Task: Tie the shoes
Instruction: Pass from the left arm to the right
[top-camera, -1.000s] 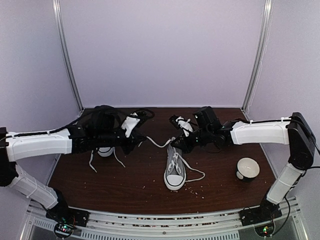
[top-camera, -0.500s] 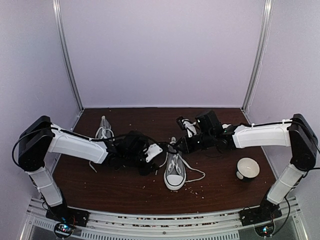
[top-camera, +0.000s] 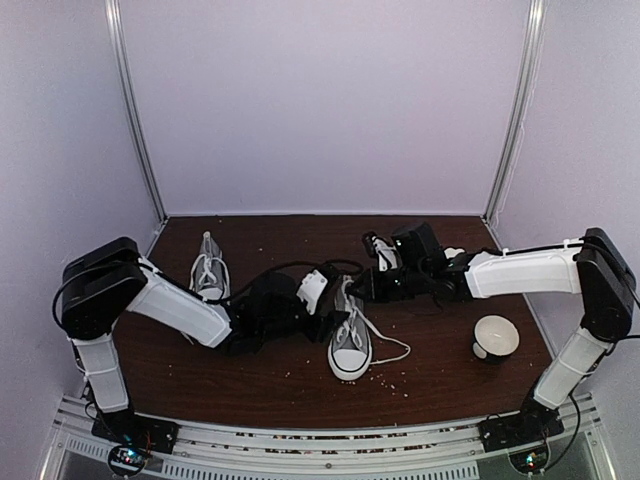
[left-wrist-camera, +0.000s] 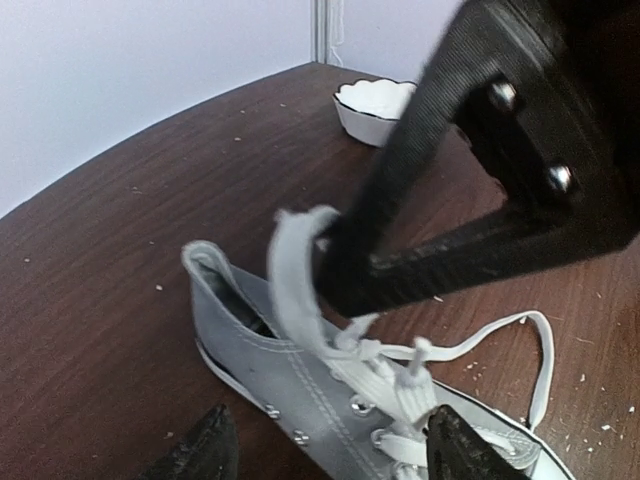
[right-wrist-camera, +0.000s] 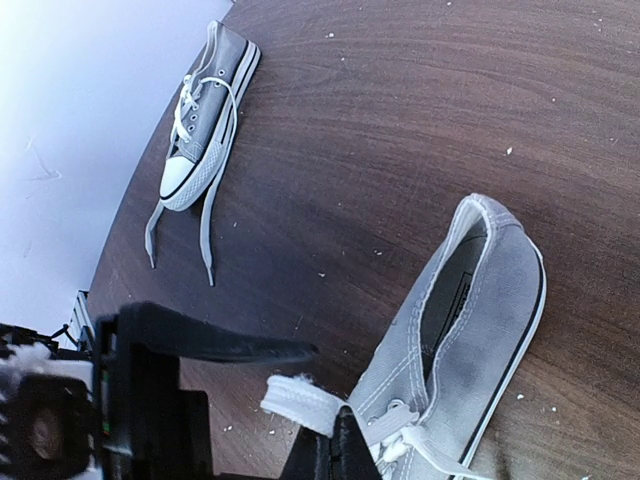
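Note:
One of the shoes (top-camera: 350, 342), grey with a white toe cap, lies mid-table with its toe toward the near edge. In the right wrist view my right gripper (right-wrist-camera: 340, 452) is shut on a short loop of its white lace (right-wrist-camera: 300, 398) beside the shoe's (right-wrist-camera: 470, 320) eyelets. My left gripper (left-wrist-camera: 325, 452) is open, its dark fingertips (left-wrist-camera: 205, 455) straddling the shoe's side (left-wrist-camera: 300, 390) just below that loop (left-wrist-camera: 292, 275). In the top view the two grippers, left (top-camera: 335, 315) and right (top-camera: 358, 288), meet at the shoe's heel end. The second shoe (top-camera: 207, 270) lies untied at the back left.
A white bowl (top-camera: 495, 337) stands at the right near the right arm's elbow. A loose lace end (top-camera: 392, 350) trails right of the middle shoe. Crumbs are scattered over the dark wooden table (top-camera: 280, 375). White enclosure walls ring the table.
My left arm has swung right from beside the back-left shoe to the middle shoe and its gripper has opened. The right gripper has stayed shut on the lace, shifting slightly.

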